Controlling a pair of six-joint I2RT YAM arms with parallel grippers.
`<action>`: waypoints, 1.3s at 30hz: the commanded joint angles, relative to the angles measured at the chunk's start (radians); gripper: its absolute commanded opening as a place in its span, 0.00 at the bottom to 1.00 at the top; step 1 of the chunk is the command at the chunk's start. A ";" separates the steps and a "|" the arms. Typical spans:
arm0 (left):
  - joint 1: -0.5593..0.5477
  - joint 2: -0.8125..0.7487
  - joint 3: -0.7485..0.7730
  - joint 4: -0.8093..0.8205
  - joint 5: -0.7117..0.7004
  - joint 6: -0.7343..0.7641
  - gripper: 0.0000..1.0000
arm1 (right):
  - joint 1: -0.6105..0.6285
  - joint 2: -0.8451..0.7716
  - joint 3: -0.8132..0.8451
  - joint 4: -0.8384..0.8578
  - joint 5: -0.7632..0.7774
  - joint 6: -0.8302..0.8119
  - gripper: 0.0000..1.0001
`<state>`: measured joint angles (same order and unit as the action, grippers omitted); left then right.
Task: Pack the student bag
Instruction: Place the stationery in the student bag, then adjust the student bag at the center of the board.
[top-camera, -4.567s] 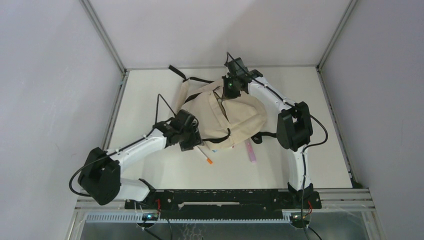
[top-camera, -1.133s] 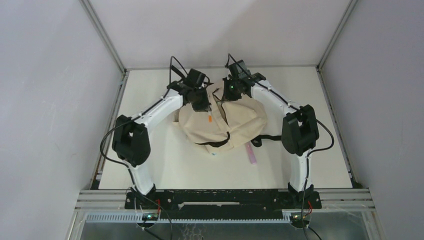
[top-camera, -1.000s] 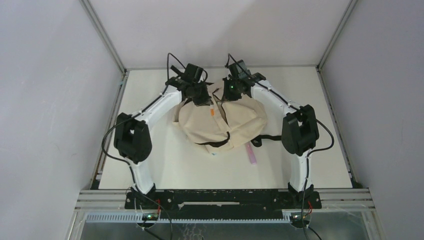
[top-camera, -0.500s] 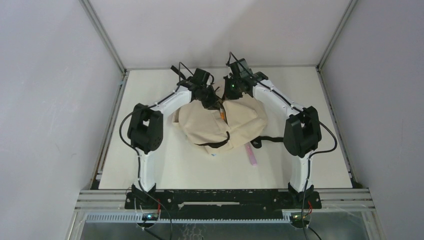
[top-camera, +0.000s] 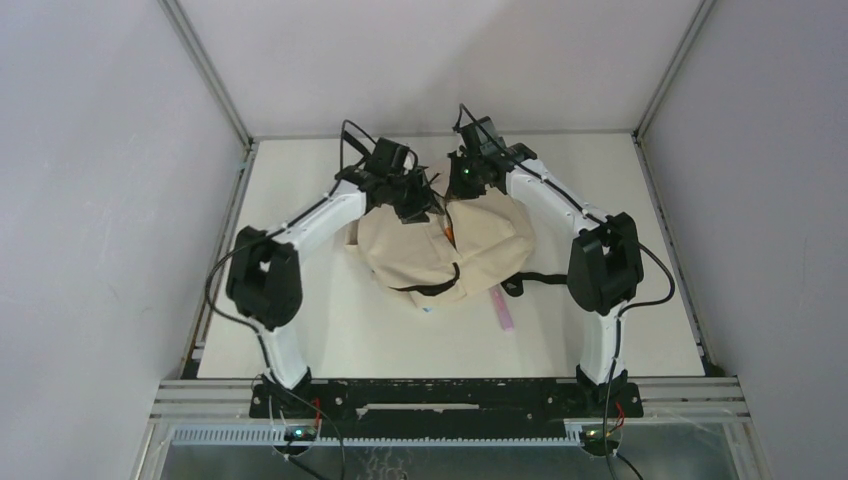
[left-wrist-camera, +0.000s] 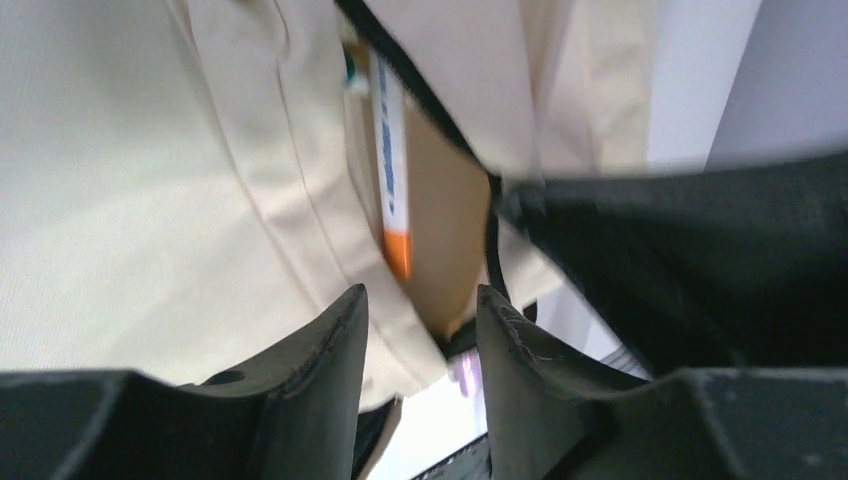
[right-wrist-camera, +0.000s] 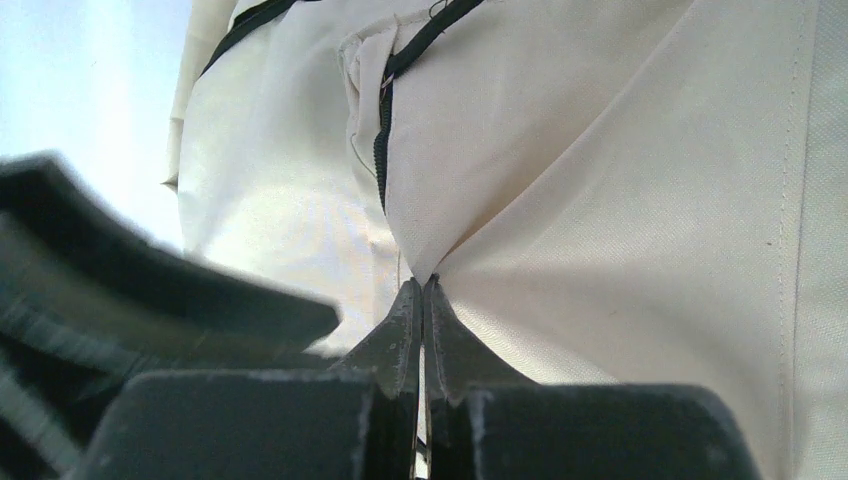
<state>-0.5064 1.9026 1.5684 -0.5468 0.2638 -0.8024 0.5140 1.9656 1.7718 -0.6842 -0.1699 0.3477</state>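
The cream student bag (top-camera: 415, 255) lies mid-table with its black-zippered mouth held up. My right gripper (right-wrist-camera: 422, 288) is shut on a pinch of the student bag's fabric (right-wrist-camera: 600, 200) beside the zipper, at the bag's far edge (top-camera: 463, 188). My left gripper (left-wrist-camera: 420, 312) hangs open over the mouth, with nothing between its fingers (top-camera: 428, 207). A white pen with an orange cap (left-wrist-camera: 391, 190) lies inside the opening, clear of my fingers. In the top view its orange end (top-camera: 450, 233) shows at the slit.
A pink pen (top-camera: 503, 303) lies on the table by the bag's near right side. A black strap (top-camera: 538, 275) trails right toward the right arm. A small blue edge (top-camera: 428, 308) peeks out under the bag's near rim.
My left gripper has opened and let go of the orange-capped pen, which now rests in the bag's mouth. The left arm's elbow swung back to the left. The right gripper has kept its hold.
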 joint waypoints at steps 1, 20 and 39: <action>-0.043 -0.226 -0.138 0.032 -0.032 0.079 0.46 | 0.011 -0.062 0.018 0.032 -0.027 0.023 0.00; -0.330 -0.403 -0.552 0.100 0.060 0.275 0.44 | -0.019 -0.031 0.039 0.042 -0.052 0.024 0.00; -0.182 -0.186 -0.292 -0.005 -0.257 0.290 0.33 | -0.044 -0.026 0.060 0.004 -0.054 0.002 0.00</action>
<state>-0.7208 1.7367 1.1500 -0.5510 0.0898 -0.5228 0.4797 1.9656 1.7748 -0.6922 -0.2043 0.3473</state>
